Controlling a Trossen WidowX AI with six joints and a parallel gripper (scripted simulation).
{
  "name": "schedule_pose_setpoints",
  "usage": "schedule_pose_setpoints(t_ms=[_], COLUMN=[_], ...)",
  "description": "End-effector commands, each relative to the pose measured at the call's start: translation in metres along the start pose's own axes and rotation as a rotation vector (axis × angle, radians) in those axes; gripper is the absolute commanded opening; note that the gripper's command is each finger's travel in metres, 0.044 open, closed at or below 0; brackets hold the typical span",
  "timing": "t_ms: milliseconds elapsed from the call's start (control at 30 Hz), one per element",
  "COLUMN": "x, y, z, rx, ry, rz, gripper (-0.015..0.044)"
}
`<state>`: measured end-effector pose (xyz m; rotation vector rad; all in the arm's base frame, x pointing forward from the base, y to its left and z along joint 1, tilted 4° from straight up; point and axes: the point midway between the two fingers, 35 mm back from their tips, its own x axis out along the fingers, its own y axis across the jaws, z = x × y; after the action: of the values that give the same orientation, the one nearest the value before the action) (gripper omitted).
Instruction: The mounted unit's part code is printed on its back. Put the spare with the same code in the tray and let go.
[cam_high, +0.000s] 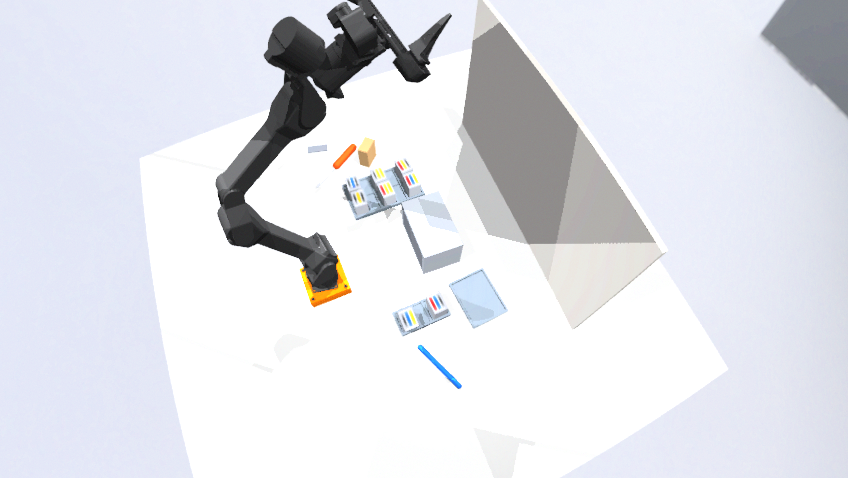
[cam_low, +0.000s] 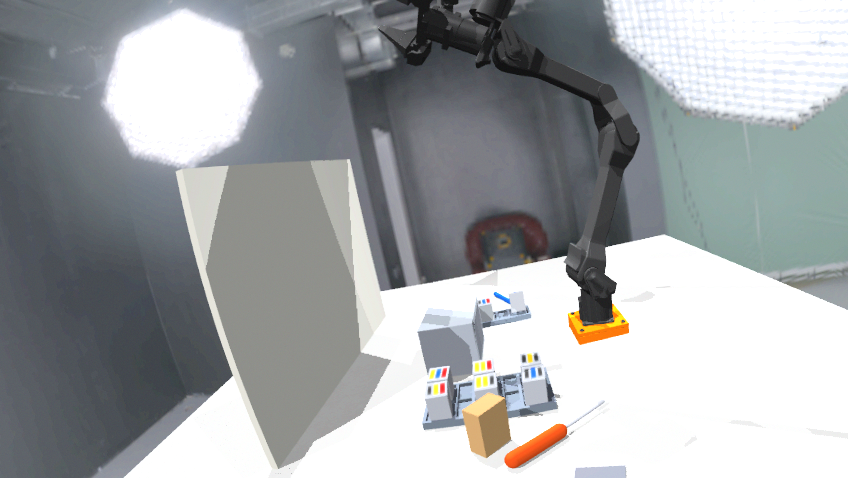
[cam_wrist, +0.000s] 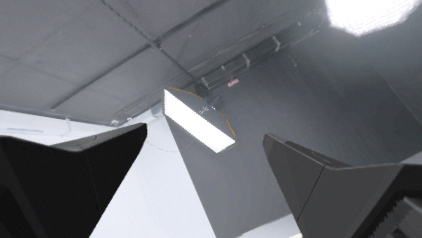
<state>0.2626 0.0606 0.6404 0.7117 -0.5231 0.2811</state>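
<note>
My gripper is open and empty, high above the table; the top view shows one finger clearly. Several white units with coloured stripes on top stand in the longer rack. The shorter rack holds two units: one striped black, blue and yellow, whose plain side faces the exterior view, and one striped with red and blue. The flat pale-blue tray beside it is empty. No back code is readable, and I cannot tell which unit is the mounted one.
A grey box stands between the racks. A tall panel stands along one side. A tan block and orange screwdriver lie near the longer rack; a blue pen lies near the shorter.
</note>
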Motion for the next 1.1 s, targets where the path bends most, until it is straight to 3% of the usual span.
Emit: schedule_pose_setpoints(t_ms=[0,300,567,900,1067], x=[0.022,0.021,-0.031,-0.139,-0.146], y=[-0.037,-0.130,-0.214,-0.280,-0.283], z=[-0.062,-0.181,-0.264,-0.311,-0.312], rx=[-0.136,-0.354,-0.467,-0.402,-0.388], ry=[0.218,0.712,1.230,1.954,2.000], rz=[-0.110,-0.322,-0.486,-0.634,-0.641], gripper=[0.0440,0.0440,0.0440,0.0440,0.0440])
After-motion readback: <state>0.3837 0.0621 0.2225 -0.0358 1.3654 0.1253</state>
